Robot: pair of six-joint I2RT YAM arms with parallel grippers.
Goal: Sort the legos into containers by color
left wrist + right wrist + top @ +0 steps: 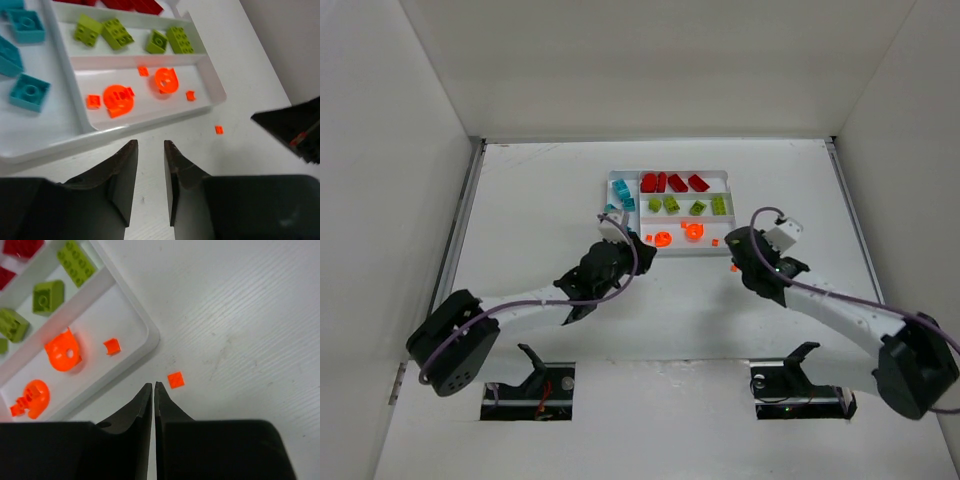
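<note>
The white tray (728, 214) holds red bricks (672, 182) in its far section, lime green bricks (685, 205) in the middle, orange pieces (678, 235) in the near one and teal bricks (622, 195) in the left section. One tiny orange square (175, 379) lies on the table outside the tray's near right corner (150, 337); it also shows in the left wrist view (219, 129). My right gripper (153, 387) is shut and empty, its tips close to that square. My left gripper (150, 150) is open and empty, just in front of the tray's near rim (150, 120).
White walls (410, 150) close in the table on the left, back and right. Two dark openings with cables (530, 390) sit at the near edge by the arm bases. The right gripper's black body (295, 132) shows at the right of the left wrist view.
</note>
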